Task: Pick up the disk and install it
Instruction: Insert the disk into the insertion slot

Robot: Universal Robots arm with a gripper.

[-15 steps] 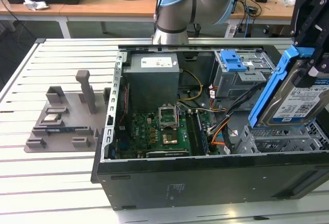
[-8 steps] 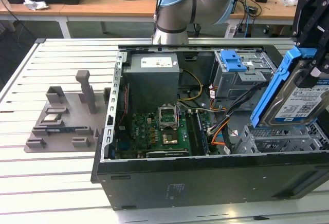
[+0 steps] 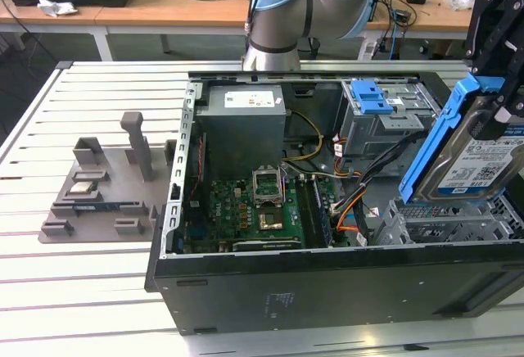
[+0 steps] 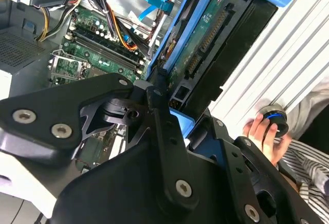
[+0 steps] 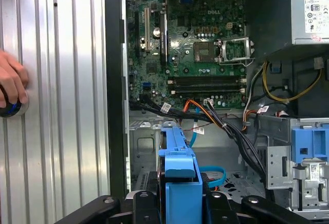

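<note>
The disk (image 3: 479, 164), a silver hard drive with a white-and-blue label in a blue bracket, hangs tilted on edge at the exterior view's right. It is above the grey drive bay (image 3: 446, 224) of the open computer case (image 3: 327, 287). My black gripper (image 3: 494, 95) is shut on its upper end. In the second wrist view the disk (image 4: 216, 34) shows its green board and connector beyond the gripper (image 4: 177, 124). The first wrist view looks along the disk's blue bracket edge (image 5: 177, 175) between the jaws, down into the bay floor (image 5: 149, 147).
Inside the case lie the motherboard (image 3: 246, 210), the power supply (image 3: 241, 119), a grey cage with a blue latch (image 3: 372, 99) and loose cables (image 3: 360, 201). A grey parts fixture (image 3: 98, 193) sits on the slatted table. A person's hand (image 5: 10, 82) rests on a round knob.
</note>
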